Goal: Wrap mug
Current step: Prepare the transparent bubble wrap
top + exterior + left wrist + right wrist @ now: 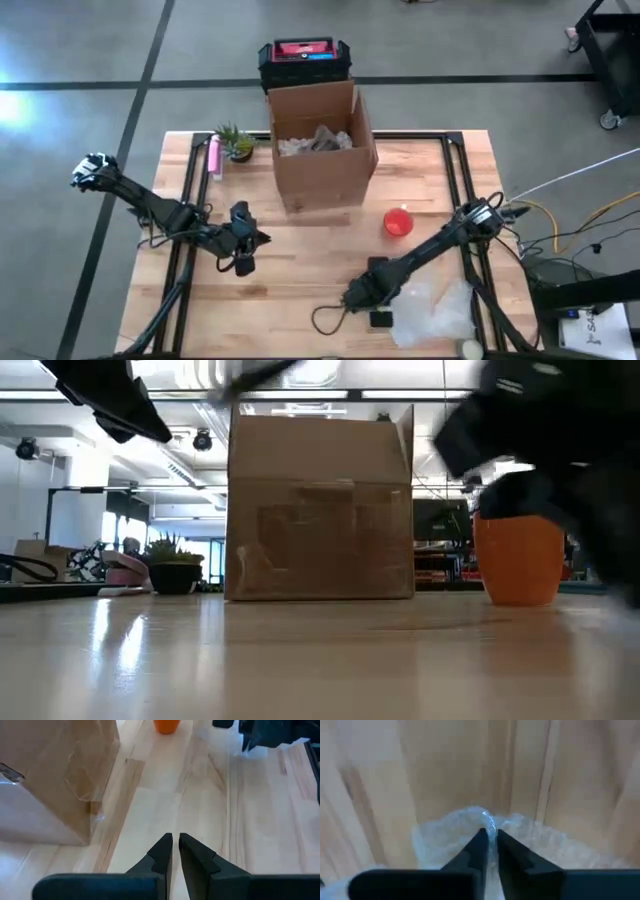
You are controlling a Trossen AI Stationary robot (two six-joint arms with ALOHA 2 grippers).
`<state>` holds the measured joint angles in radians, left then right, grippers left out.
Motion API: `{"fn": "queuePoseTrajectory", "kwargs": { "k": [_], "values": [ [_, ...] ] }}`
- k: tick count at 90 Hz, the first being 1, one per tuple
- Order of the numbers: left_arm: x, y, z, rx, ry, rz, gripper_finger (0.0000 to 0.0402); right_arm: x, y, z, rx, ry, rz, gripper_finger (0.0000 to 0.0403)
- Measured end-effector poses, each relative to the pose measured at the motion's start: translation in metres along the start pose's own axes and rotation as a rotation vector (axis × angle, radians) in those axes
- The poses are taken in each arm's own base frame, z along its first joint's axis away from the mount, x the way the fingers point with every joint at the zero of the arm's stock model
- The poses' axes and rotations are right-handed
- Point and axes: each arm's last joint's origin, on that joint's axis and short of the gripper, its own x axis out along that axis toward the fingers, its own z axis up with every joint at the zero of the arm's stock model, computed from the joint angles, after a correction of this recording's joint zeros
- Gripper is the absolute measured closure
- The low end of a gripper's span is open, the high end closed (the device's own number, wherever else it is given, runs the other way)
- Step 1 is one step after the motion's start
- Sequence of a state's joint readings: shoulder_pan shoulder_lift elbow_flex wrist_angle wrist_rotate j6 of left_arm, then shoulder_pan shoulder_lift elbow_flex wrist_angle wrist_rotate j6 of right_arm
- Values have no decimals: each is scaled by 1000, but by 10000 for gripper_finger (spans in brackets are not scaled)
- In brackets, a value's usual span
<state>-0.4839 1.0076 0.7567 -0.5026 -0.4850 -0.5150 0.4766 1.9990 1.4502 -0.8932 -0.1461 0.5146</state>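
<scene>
Right wrist view: right gripper point(490, 836) pinching bubble wrap point(470, 827)

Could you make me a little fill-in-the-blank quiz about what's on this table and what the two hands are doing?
1. The mug is coloured ____.
2. The right hand is pinching a sheet of ____.
3. The cardboard box stands with its top flaps ____.
4. The small potted plant sits on the box's ____ side in the high view.

Missing words: orange; bubble wrap; open; left
</scene>
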Motion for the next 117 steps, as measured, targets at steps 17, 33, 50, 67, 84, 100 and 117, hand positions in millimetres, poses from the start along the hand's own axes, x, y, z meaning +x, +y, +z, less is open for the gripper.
{"fn": "queuePoseTrajectory", "kwargs": {
  "k": [17, 33, 50, 67, 84, 100, 117],
  "values": [
    [0, -1, 1, 2, -9, -8, 381, -38, -12, 30, -34, -340, 80, 400],
    [0, -2, 1, 2, 3, -32, 381, -78, -22, 45, -95, -651, -20, 402],
    [0, -2, 0, 4, 4, -39, 381, -106, -27, 54, -168, -862, -70, 402],
    [-1, -3, 0, 5, 13, -59, 381, -115, -28, 60, -240, -974, -187, 403],
    [3, -7, 2, -14, -4, -73, 381, -122, -25, 66, -314, -1065, -240, 403],
    [9, -9, 7, 19, -46, -74, 381, -123, -26, 67, -365, -1078, -272, 403],
    [13, -12, 8, -3, -52, -92, 350, -123, -28, 68, -391, -1072, -300, 403]
  ]
}}
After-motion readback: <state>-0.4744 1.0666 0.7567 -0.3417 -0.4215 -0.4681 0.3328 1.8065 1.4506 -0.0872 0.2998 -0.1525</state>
